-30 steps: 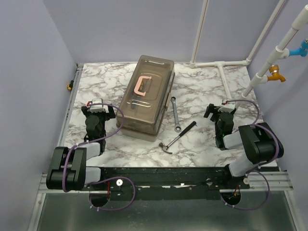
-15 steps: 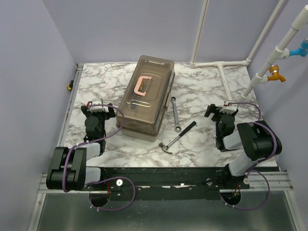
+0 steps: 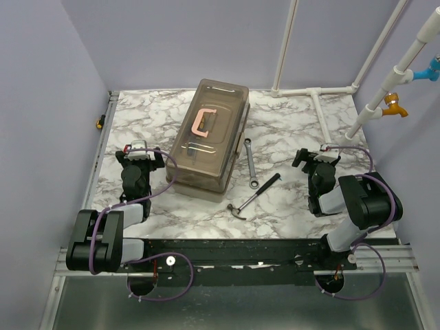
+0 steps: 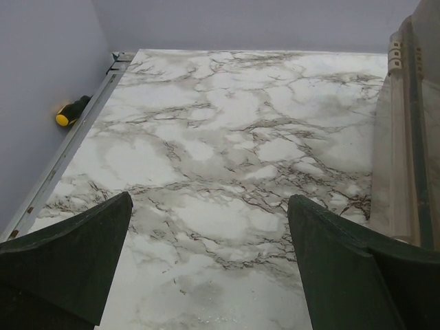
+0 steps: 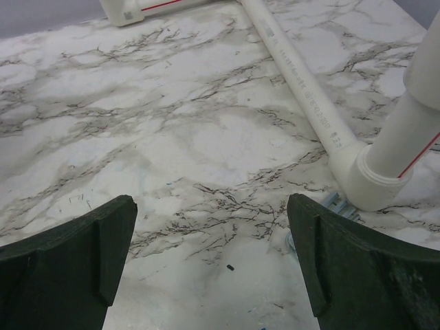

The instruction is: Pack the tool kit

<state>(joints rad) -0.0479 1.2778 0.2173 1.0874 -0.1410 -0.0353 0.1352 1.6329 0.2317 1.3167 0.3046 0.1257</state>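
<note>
Your large beige plastic toolbox with the smoky translucent lid sits shut on the white, grey-veined marble bench. It is left of centre and towards the back, lying on a slight slant, and its pink handle is folded flat on the lid. Just to its right a slim silver wrench lies loose on the bench, running roughly front to back. Its near end comes close to the black-handled hammer, though you cannot tell whether the two touch. The hammer lies diagonally, with its metal head toward the near edge. Your left hand is low over the bench, just left of the toolbox's near end. Its dark fingers are spread wide and grip nothing, and the wrist view shows only bare marble between them, with the toolbox's side along the right edge of that view. Your right hand is right of the hammer and apart from it, likewise spread wide with nothing in it. Ahead of it a white plastic pipe lies on the bench and joins an upright at an elbow. A small yellow and black object rests by the bench's left rail, near the far corner. On the slanting pipe at far right sit an orange fitting and a blue fitting.
</note>
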